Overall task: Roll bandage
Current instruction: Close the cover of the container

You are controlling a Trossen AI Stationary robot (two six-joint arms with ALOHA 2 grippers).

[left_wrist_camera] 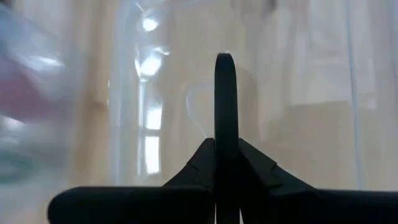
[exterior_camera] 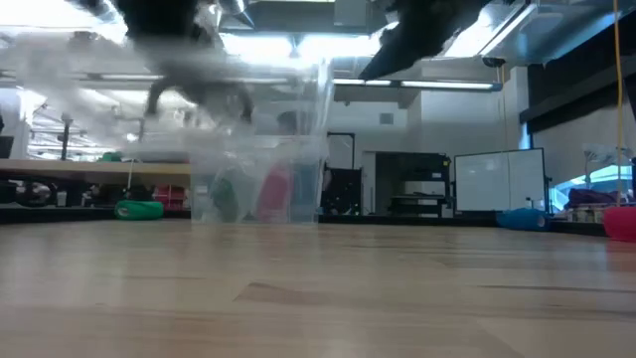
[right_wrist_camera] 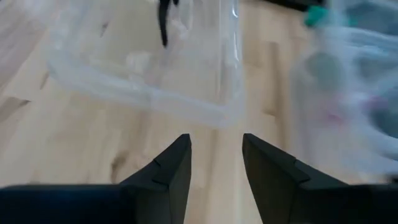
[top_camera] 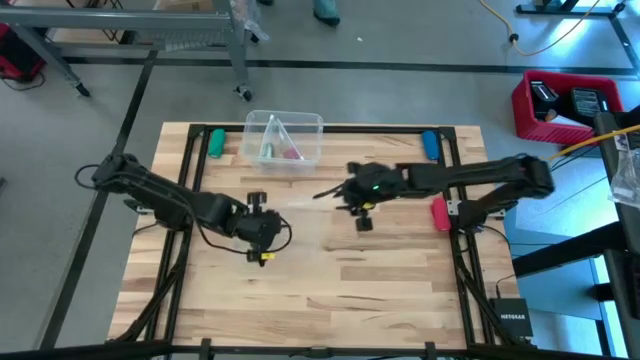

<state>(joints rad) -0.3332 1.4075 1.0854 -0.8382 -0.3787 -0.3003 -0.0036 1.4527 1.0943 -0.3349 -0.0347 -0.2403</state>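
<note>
A pink bandage roll [top_camera: 291,152] lies in a clear plastic tub [top_camera: 283,138] at the far middle of the table, beside a green thing; it also shows in the low view [exterior_camera: 275,192]. My left gripper [left_wrist_camera: 225,59] is shut at the table's middle left [top_camera: 272,230], with a clear plastic lid in its fingertips. My right gripper [right_wrist_camera: 216,143] is open and empty, right of the lid, pointing toward the table's left [top_camera: 325,192]. My left gripper is shut on the clear plastic lid, at the edge farthest from my right gripper [right_wrist_camera: 166,38]. The fingers come steeply down from the table's left. The lid spreads out toward my right gripper. It hangs clear of the table.
A green roll [top_camera: 215,142] lies at the far left and a blue roll [top_camera: 430,145] at the far right. A small red object [top_camera: 440,212] lies by the right arm. Bare wood [top_camera: 330,290] spans the near half of the table.
</note>
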